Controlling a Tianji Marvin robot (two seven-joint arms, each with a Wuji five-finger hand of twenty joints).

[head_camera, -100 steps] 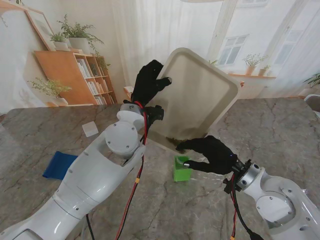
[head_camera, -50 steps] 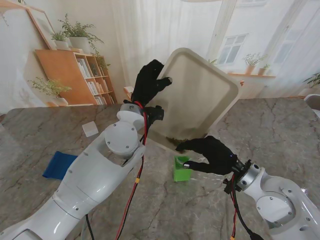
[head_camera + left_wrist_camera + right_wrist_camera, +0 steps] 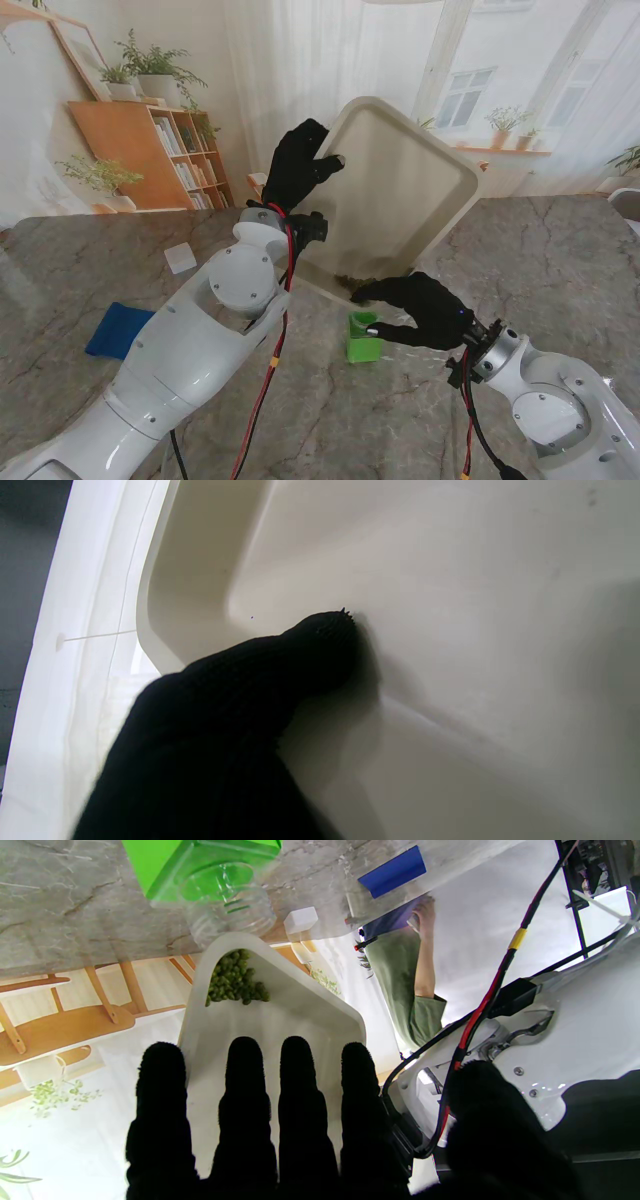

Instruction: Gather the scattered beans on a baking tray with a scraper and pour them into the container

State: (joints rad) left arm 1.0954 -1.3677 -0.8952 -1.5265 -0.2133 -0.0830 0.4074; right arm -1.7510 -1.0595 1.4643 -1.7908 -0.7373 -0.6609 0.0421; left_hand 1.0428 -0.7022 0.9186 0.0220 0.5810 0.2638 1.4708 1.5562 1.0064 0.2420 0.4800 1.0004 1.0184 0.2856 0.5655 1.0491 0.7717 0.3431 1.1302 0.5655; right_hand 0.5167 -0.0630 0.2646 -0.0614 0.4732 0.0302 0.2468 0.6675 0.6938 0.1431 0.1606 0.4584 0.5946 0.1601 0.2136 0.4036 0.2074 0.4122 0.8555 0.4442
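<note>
My left hand is shut on the far left rim of the cream baking tray and holds it steeply tilted above the table. Its thumb presses the tray's inner face. A heap of green beans lies in the tray's lowest corner, just over the green container with its clear mouth. My right hand is open; its four fingers hover in front of the tray near that corner, thumb apart. The blue scraper lies on the table to my left.
A small white card rests on the marble table at the far left. My left arm crosses the near-left part of the table. A wooden bookshelf stands beyond the table edge.
</note>
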